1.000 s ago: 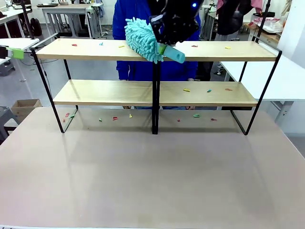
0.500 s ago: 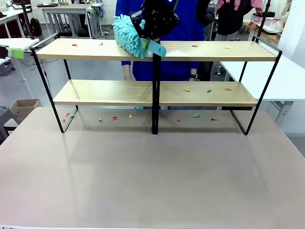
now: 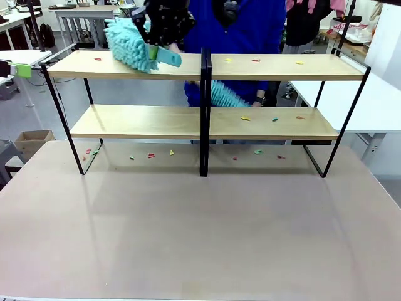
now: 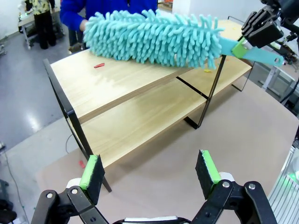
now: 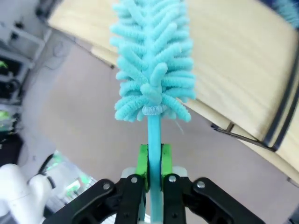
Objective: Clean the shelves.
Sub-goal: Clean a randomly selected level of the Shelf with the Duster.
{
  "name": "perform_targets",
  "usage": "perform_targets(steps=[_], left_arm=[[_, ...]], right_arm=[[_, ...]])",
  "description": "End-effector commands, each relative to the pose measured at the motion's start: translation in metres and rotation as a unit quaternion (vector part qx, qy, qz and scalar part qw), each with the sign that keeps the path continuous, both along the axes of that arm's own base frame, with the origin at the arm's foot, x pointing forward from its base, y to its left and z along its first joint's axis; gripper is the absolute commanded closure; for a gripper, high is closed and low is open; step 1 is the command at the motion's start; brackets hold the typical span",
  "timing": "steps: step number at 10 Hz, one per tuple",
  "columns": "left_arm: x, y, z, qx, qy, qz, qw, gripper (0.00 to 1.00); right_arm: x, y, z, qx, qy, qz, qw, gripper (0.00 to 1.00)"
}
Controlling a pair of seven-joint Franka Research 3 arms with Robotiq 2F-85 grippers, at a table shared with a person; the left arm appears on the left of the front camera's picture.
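A wide grey-beige table (image 3: 200,238) takes up the near side. The shelves (image 3: 144,121) stand across its far edge, toward 12 o'clock. Behind them are other white tables, a person in a blue top (image 3: 250,25), and a cardboard box (image 3: 31,141) on the floor at 9 o'clock.

The right gripper (image 3: 154,51) sits at 11 o'clock, above the left unit's top board. Its green pads are clamped tight on the flat handle of a teal fluffy duster (image 3: 128,37). In its own wrist view the handle runs straight up between the fingers. The duster head lies along the top board, touching or just above it. The left gripper (image 4: 148,169) hangs over the table near the shelves' left end, its fingers spread wide with nothing between them.

The shelves are two matching units set end to end, with light-wood boards in thin black frames. Small coloured scraps (image 3: 245,118) dot both tiers and the table beneath, thickest on the right unit. A second teal duster (image 3: 222,95) shows behind the centre posts, between the tiers.
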State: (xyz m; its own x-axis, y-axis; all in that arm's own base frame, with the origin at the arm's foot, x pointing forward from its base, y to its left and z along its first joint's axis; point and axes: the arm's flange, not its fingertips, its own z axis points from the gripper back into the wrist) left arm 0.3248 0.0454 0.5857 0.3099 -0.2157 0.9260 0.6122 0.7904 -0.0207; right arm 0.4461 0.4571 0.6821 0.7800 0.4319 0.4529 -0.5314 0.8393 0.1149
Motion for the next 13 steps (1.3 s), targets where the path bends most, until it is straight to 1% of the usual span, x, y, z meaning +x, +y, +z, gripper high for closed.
perform_targets(steps=[1, 2, 3, 4, 5, 6, 7, 8, 9, 10, 11, 12, 13], left_arm=[[0.001, 0.000, -0.001, 0.002, 0.001, 0.000, 1.000, 0.00], [0.001, 0.000, -0.001, 0.002, 0.001, 0.000, 1.000, 0.00], [0.001, 0.000, -0.001, 0.002, 0.001, 0.000, 1.000, 0.00], [0.001, 0.000, -0.001, 0.002, 0.001, 0.000, 1.000, 0.00], [0.001, 0.000, -0.001, 0.002, 0.001, 0.000, 1.000, 0.00], [0.001, 0.000, -0.001, 0.002, 0.001, 0.000, 1.000, 0.00], [0.001, 0.000, -0.001, 0.002, 0.001, 0.000, 1.000, 0.00], [0.001, 0.000, -0.001, 0.002, 0.001, 0.000, 1.000, 0.00], [0.001, 0.000, -0.001, 0.002, 0.001, 0.000, 1.000, 0.00], [0.001, 0.000, -0.001, 0.002, 0.001, 0.000, 1.000, 0.00], [0.001, 0.000, -0.001, 0.002, 0.001, 0.000, 1.000, 0.00], [0.001, 0.000, -0.001, 0.002, 0.001, 0.000, 1.000, 0.00], [0.001, 0.000, -0.001, 0.002, 0.001, 0.000, 1.000, 0.00]], right_arm=[[0.018, 0.011, 0.015, -0.012, 0.012, 0.053, 0.998, 0.88], [0.021, 0.010, 0.017, -0.021, 0.022, 0.084, 0.996, 0.88], [0.025, 0.007, 0.024, -0.028, 0.024, 0.116, 0.993, 0.88], [0.026, 0.001, 0.031, -0.022, 0.032, 0.142, 0.989, 0.88], [0.024, -0.011, 0.035, -0.007, 0.058, 0.172, 0.983, 0.88], [0.020, -0.025, 0.036, -0.007, 0.082, 0.199, 0.977, 0.88], [0.014, -0.044, 0.037, -0.014, 0.117, 0.235, 0.965, 0.88], [0.005, -0.067, 0.038, -0.018, 0.162, 0.259, 0.952, 0.88], [-0.010, -0.101, 0.040, -0.023, 0.207, 0.269, 0.940, 0.88], [-0.028, -0.131, 0.041, -0.024, 0.228, 0.271, 0.935, 0.88], [-0.046, -0.157, 0.044, -0.003, 0.238, 0.292, 0.926, 0.88], [-0.056, -0.179, 0.048, 0.034, 0.233, 0.307, 0.922, 0.88], [-0.061, -0.197, 0.050, 0.064, 0.224, 0.300, 0.925, 0.88]])
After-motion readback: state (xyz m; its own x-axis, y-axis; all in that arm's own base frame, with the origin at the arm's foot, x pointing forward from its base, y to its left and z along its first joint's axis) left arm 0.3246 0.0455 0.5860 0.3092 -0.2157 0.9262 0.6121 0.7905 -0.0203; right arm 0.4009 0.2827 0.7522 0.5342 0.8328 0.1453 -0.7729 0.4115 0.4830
